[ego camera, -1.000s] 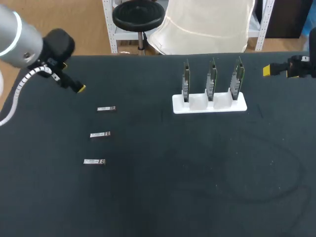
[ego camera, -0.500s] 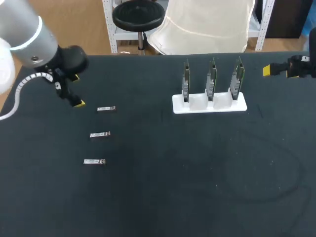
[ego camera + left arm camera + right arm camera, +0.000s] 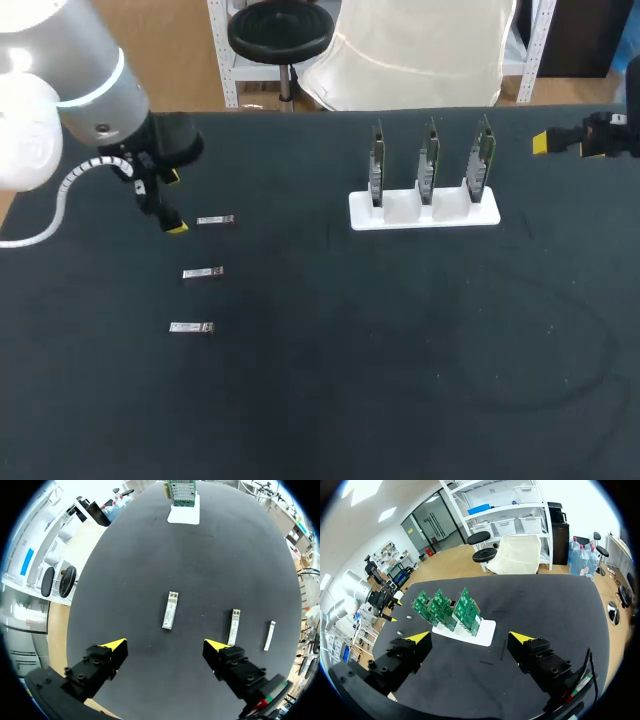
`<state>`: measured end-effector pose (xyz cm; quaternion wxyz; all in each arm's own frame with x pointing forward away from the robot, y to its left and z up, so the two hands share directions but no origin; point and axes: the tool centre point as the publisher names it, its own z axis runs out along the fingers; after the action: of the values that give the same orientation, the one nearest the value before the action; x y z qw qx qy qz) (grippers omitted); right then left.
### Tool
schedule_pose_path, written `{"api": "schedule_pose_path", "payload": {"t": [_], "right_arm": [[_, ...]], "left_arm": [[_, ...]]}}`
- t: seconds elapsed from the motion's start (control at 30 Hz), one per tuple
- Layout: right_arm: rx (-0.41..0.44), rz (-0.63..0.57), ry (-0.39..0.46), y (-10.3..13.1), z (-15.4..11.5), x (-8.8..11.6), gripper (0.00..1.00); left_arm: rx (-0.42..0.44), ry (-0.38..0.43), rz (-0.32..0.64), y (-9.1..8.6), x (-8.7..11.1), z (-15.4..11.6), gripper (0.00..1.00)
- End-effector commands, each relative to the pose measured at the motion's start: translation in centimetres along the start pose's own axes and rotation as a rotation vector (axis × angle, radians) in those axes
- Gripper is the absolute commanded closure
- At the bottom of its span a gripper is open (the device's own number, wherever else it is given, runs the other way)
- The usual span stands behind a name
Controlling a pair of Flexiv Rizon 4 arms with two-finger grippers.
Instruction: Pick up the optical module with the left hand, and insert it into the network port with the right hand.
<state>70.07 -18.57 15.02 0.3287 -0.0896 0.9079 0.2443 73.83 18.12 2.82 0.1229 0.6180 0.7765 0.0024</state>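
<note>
Left gripper [image 3: 165, 645] wide open, nothing held, over the black table [image 3: 150, 555]. Nearest optical module [image 3: 170, 610] lies flat just ahead, about centred between the fingers, untouched. Second module [image 3: 233, 626] sits just ahead of one fingertip, and the third module [image 3: 270, 635] is further out on that same side. White card stand [image 3: 182, 514] with its upright network cards [image 3: 181, 490] is far ahead. Right gripper [image 3: 470, 639] also wide open, empty, with the stand ahead of it, well apart from the modules.
</note>
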Motion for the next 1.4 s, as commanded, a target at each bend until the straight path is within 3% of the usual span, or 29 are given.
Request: {"api": "schedule_pose_path", "payload": {"t": [0.03,0.83,1.4], "right_arm": [[0.006,0.001,-0.002,0.1,0.0,0.1,0.0],[0.006,0.001,-0.002,0.1,0.0,0.1,0.0],[0.006,0.001,-0.002,0.1,0.0,0.1,0.0]], "left_arm": [[0.012,0.015,0.012,0.1,-0.5,0.5,0.0],[0.061,0.07,0.089,-1.3,-2.2,3.4,0.0],[0.079,0.102,0.11,-1.0,-2.0,4.4,0.0]]}}
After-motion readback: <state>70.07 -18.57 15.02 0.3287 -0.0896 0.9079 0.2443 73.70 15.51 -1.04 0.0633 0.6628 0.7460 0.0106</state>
